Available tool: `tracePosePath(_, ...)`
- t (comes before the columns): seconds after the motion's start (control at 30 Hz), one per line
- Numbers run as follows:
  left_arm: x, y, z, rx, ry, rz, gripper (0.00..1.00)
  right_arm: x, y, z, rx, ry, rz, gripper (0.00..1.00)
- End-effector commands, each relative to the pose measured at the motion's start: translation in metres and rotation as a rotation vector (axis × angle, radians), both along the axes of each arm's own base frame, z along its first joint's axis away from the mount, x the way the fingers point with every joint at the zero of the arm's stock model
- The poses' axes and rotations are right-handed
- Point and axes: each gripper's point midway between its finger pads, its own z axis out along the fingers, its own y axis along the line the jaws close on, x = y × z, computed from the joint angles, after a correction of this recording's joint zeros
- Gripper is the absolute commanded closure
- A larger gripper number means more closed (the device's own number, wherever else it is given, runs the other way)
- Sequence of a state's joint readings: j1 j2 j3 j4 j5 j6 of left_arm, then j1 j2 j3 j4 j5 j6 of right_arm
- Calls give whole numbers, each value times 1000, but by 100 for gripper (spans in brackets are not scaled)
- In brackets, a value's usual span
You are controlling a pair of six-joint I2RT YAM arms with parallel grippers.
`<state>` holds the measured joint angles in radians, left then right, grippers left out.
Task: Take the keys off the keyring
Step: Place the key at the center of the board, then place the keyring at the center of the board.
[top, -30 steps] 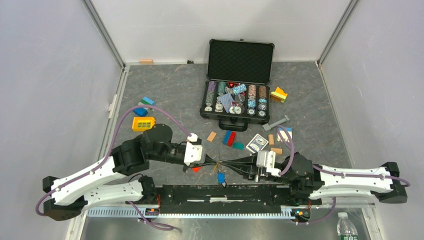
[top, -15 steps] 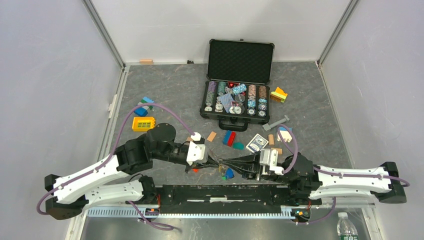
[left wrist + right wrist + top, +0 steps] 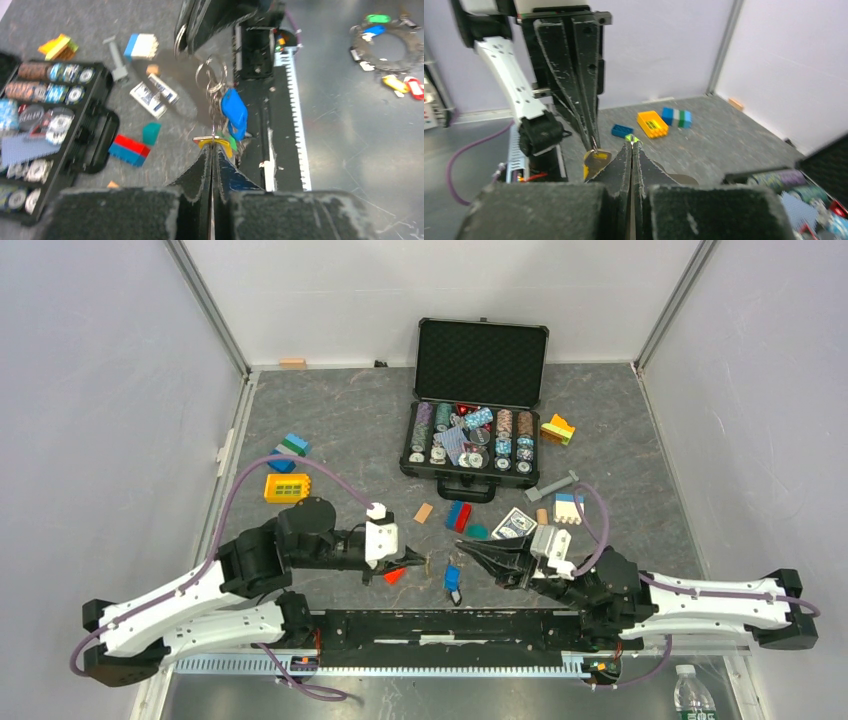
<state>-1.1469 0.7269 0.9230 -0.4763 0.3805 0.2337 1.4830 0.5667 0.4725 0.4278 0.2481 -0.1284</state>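
Note:
My left gripper point(image 3: 422, 558) and right gripper point(image 3: 466, 553) face each other tip to tip, a short gap apart, above the table's near edge. Both are shut. In the left wrist view my left gripper point(image 3: 212, 145) pinches the yellow key point(image 3: 224, 147). The silver keyring point(image 3: 210, 75) hangs from the right gripper's fingers point(image 3: 200, 25), with the blue key point(image 3: 234, 112) below it. In the right wrist view my right gripper point(image 3: 631, 144) pinches thin metal beside a green key head point(image 3: 630, 138). The yellow key point(image 3: 596, 161) dangles at the left fingers point(image 3: 574, 75). The blue key point(image 3: 452, 577) hangs between the grippers.
A small red piece point(image 3: 395, 576) lies on the table under the left gripper. An open poker chip case point(image 3: 475, 485) stands behind. A red-blue block point(image 3: 458, 515), a card box point(image 3: 513, 525) and a yellow block point(image 3: 286, 486) lie nearby. The black rail point(image 3: 450, 625) runs along the near edge.
The two grippers, tip to tip before, have drawn apart, the left to the left and the right to the right. The blue key has risen a little between them.

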Motion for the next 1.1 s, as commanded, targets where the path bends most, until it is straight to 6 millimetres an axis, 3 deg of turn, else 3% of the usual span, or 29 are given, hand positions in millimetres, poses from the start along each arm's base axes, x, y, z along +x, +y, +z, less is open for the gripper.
tracePosePath(0.0, 25, 6, -19, 7, 63, 203, 98, 28, -19, -12, -51, 54, -174, 100)
tracePosePath(0.27, 61, -3, -71, -28, 113, 412, 98, 45, -32, -38, -169, 88, -289, 100)
tracePosePath(0.33, 67, -10, -86, -66, 249, 498, 94, 45, -33, -41, -172, 94, -293, 100)
tracePosePath(0.4, 75, -18, -95, -97, 265, 533, 94, 47, -32, -47, -186, 99, -304, 100)
tracePosePath(0.57, 98, -25, -122, -73, 269, 650, 75, 50, -28, -63, -237, 146, -329, 100)
tracePosePath(0.73, 121, -5, -128, -76, 230, 824, 55, 55, -32, -83, -287, 201, -382, 100)
tracePosePath(0.9, 138, 37, -114, -161, 191, 1018, 23, 63, -39, -103, -318, 260, -453, 100)
tracePosePath(1.07, 142, 75, -102, -215, 189, 1153, 5, 78, -43, -134, -430, 309, -536, 100)
